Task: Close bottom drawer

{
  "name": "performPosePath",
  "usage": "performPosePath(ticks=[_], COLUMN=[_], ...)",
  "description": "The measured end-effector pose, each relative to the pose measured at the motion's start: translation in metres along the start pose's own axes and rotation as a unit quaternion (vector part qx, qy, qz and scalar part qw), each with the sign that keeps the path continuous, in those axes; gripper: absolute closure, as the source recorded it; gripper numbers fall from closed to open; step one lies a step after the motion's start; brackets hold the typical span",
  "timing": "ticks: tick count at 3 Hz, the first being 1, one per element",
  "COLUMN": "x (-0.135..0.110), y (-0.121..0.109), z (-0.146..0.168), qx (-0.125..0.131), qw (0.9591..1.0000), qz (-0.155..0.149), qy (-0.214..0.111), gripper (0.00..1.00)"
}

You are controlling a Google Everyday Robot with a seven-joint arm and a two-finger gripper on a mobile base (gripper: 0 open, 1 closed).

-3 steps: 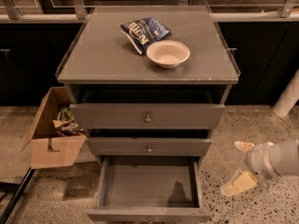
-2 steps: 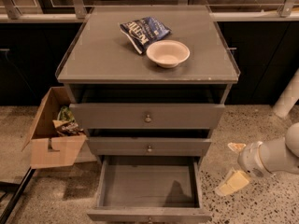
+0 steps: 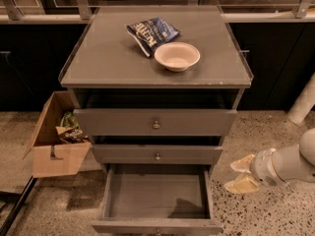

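Note:
The bottom drawer of the grey cabinet is pulled far out, showing its wide, shallow, empty tray; its front edge sits at the bottom of the view. My gripper is to the right of the drawer, just beyond its right side wall, low near the floor. Its two pale fingers are spread apart, open and empty, pointing left toward the drawer. The white arm comes in from the right edge.
The mid drawer front and the top drawer front stand slightly out. A white bowl and a blue chip bag lie on the cabinet top. An open cardboard box sits on the floor at the left. A white post stands at right.
My gripper and arm have moved left toward the right side of the open bottom drawer. The drawer has not moved.

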State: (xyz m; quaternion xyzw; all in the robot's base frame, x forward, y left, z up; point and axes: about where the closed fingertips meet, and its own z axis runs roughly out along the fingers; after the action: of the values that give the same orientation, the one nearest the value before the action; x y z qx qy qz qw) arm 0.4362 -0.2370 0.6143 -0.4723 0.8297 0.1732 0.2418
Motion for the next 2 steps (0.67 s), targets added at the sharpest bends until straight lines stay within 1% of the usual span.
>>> performPosePath(ticks=[1, 2], x=[0.0, 0.0], y=[0.0, 0.0], z=[0.0, 0.0], qx=[0.0, 0.0], qw=[1.0, 1.0], qz=[0.0, 0.0], qy=[0.0, 0.0], gripper=[0.64, 0.88])
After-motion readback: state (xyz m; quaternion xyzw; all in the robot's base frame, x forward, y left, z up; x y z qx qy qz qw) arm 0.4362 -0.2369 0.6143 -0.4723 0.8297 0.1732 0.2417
